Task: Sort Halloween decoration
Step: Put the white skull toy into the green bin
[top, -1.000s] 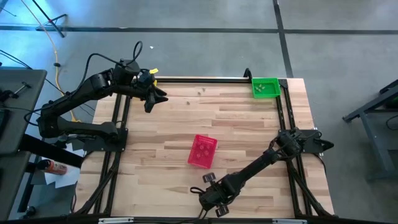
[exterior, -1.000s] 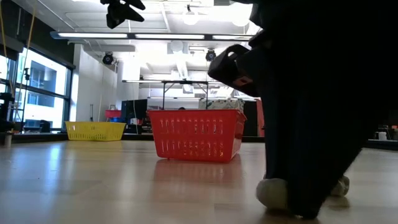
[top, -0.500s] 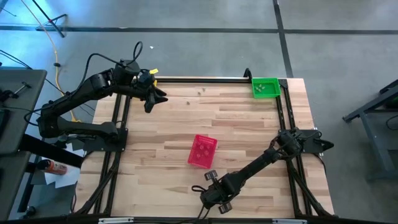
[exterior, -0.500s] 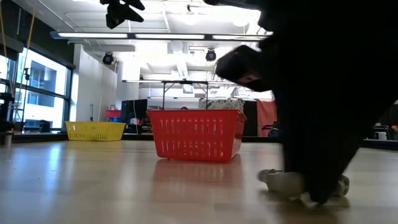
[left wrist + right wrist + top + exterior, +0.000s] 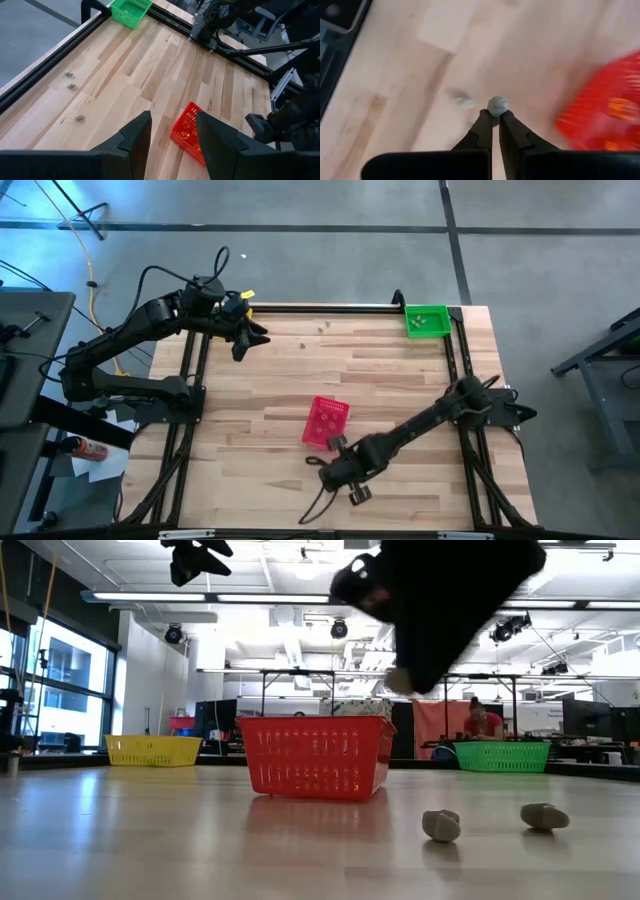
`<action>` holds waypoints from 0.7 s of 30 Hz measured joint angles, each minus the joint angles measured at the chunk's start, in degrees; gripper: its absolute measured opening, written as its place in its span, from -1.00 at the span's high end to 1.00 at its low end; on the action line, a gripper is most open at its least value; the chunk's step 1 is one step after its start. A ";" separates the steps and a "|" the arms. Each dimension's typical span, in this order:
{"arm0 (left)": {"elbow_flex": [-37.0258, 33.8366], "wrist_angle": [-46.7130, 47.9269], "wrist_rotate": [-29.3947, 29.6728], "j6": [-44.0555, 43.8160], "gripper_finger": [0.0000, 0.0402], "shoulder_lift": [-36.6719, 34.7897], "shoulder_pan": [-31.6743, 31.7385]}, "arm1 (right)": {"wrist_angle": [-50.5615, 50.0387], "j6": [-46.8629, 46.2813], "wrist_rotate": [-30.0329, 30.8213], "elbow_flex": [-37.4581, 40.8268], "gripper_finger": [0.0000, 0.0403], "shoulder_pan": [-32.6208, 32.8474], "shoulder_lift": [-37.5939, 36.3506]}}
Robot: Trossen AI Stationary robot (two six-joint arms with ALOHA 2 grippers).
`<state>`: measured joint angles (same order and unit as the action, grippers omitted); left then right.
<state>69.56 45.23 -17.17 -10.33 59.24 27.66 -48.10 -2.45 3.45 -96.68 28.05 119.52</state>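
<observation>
Midway: right tool (image 5: pixel 494 116) pinched shut on a small grey trinket (image 5: pixel 497 105), lifted off the desk (image 5: pixel 400 380), red basket (image 5: pixel 326 422) just beside it; two more trinkets (image 5: pixel 441 825) lie below; left tool (image 5: pixel 240 343) waits open, empty, far off

table (image 5: pixel 380 380): smooth pale wood | red basket (image 5: pixel 315 754): perforated plastic

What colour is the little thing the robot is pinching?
Pale grey. The right gripper holds the small trinket; the right wrist view shows it best.
</observation>
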 joint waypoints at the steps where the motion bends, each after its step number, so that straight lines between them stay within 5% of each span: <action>1: 0.00 0.00 0.00 0.00 0.27 0.00 0.00 | -0.31 0.05 0.75 0.00 0.99 -0.66 -0.86; 12: 0.00 -0.01 0.00 0.04 0.27 0.00 0.00 | -5.88 1.43 13.84 0.00 0.96 -10.05 -14.24; 21: 0.00 -0.20 -0.09 -0.48 0.27 0.00 0.00 | -4.94 1.35 18.40 0.00 0.96 -20.55 -26.79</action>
<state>69.56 45.03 -17.26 -10.81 59.24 27.66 -53.04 -1.10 21.85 -96.68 7.50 92.73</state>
